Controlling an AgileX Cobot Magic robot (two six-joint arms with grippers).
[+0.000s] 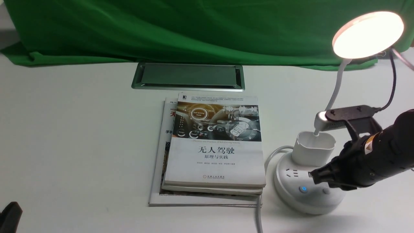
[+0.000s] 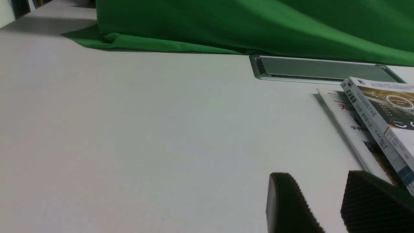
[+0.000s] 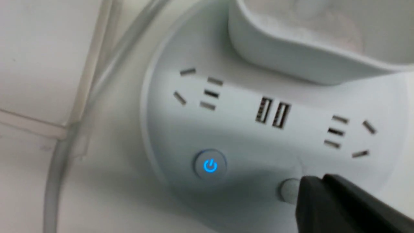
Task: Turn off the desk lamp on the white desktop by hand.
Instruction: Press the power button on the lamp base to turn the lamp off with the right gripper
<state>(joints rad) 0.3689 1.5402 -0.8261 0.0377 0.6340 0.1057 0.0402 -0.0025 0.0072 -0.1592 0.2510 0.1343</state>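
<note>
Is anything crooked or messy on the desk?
Only the books look a bit messy: the bottom booklet sticks out left of the stack. The lamp stands upright, lit. Nothing spilled or broken.

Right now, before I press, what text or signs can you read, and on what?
"无人驾驶": top book cover.
"原理与实践": same cover, just below.
Blue power symbol: lit button on the desk lamp base.
Remaining cover print, lower book, arm's warning sticker: too small to read.
</note>
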